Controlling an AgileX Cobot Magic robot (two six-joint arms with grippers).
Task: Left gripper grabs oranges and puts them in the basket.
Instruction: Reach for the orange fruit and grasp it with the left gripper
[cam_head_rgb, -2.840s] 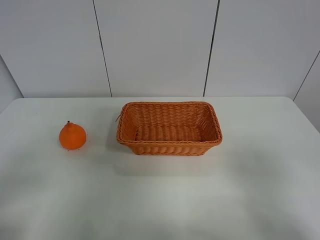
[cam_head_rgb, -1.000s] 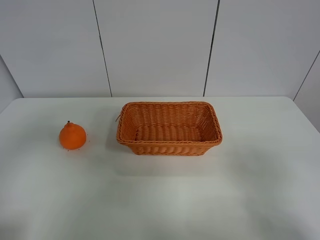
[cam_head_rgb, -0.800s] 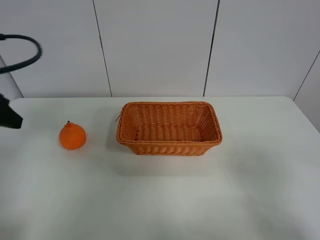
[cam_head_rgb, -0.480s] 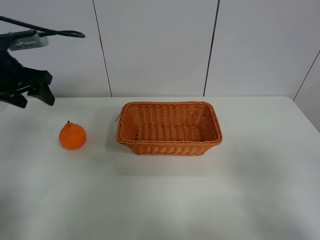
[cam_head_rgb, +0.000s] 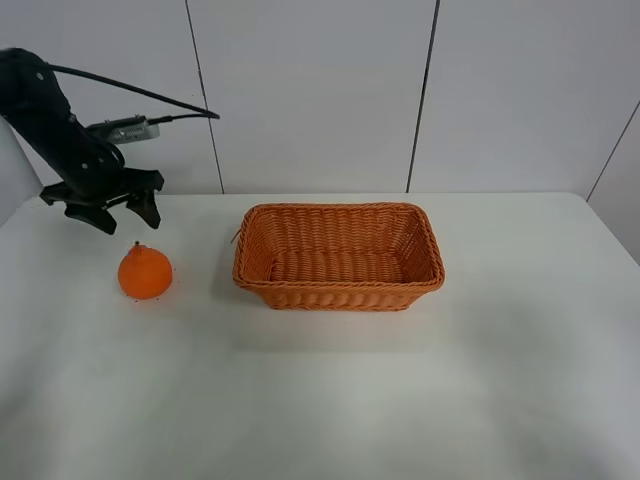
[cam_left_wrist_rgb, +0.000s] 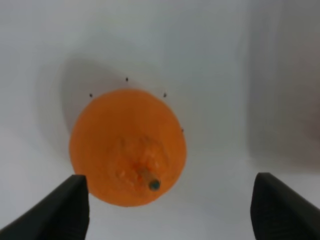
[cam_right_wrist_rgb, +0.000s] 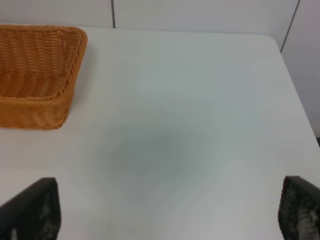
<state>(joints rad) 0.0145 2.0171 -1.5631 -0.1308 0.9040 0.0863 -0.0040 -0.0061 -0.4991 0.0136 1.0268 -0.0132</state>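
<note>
While the orange (cam_head_rgb: 145, 273) sits upright on the table (cam_head_rgb: 400, 400), it lies well apart from the basket (cam_head_rgb: 340, 285), off the basket's left end as the high camera sees it, and not touching it. Its bumpy neck points up, with what looks like a small dark stem on top, though the wrist picture is too soft to be sure. The left gripper (cam_head_rgb: 128, 220) hangs just above the orange, on the side farther from the basket's front wall, and it grips nothing. Its two fingers (cam_head_rgb: 150, 212) are spread apart and point down. Seen from the left wrist, the left gripper (cam_left_wrist_rgb: 170, 202) has one dark finger on either side of the orange (cam_left_wrist_rgb: 127, 147), and the gap between them is wider than the fruit. Neither finger touches it. Black cables (cam_head_rgb: 130, 92) trail from the arm toward the wall above the basket. From the right wrist, the right gripper (cam_right_wrist_rgb: 165, 215) hovers over bare table beyond the right end of the basket (cam_right_wrist_rgb: 35, 107). Its fingers are set wide apart and hold nothing.
</note>
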